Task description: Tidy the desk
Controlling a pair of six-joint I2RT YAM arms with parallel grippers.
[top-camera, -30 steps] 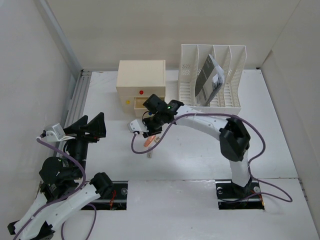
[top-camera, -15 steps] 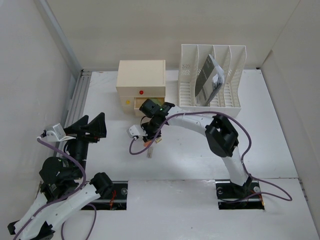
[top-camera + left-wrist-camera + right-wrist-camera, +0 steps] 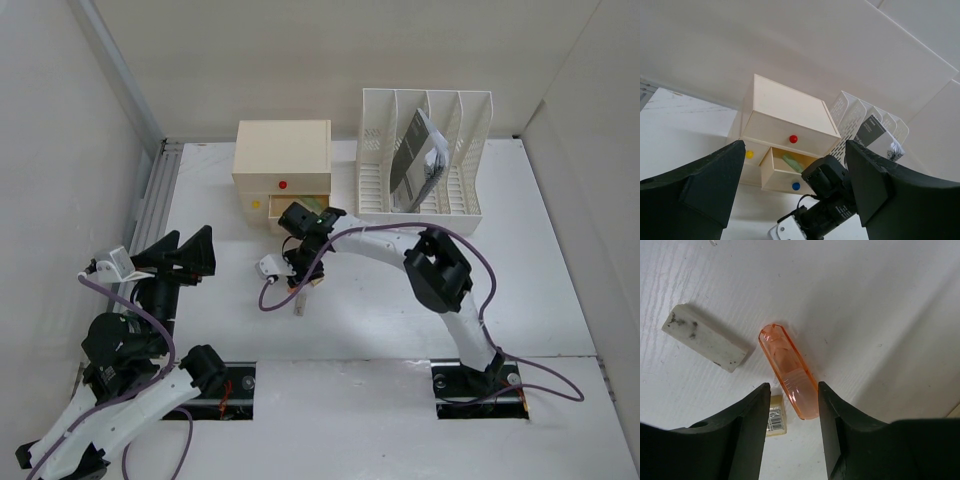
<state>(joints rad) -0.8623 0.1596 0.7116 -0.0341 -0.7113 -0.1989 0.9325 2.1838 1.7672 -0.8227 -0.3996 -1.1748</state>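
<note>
right gripper (image 3: 792, 387) jaws partly open around a see-through orange plastic piece (image 3: 789, 371) flat on the white desk (image 3: 865, 300), maybe brushing one finger, grubby eraser (image 3: 704, 338) beside, overhead barely shows those, left gripper (image 3: 795, 145) wide open, empty

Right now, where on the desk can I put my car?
The desk is bare on its right side, past the right arm, in front of the file rack. Also bare: the near middle, between that arm and the left arm. Crowded: in front of the drawer box, where the right pincer straddles an orange piece beside an eraser.
</note>
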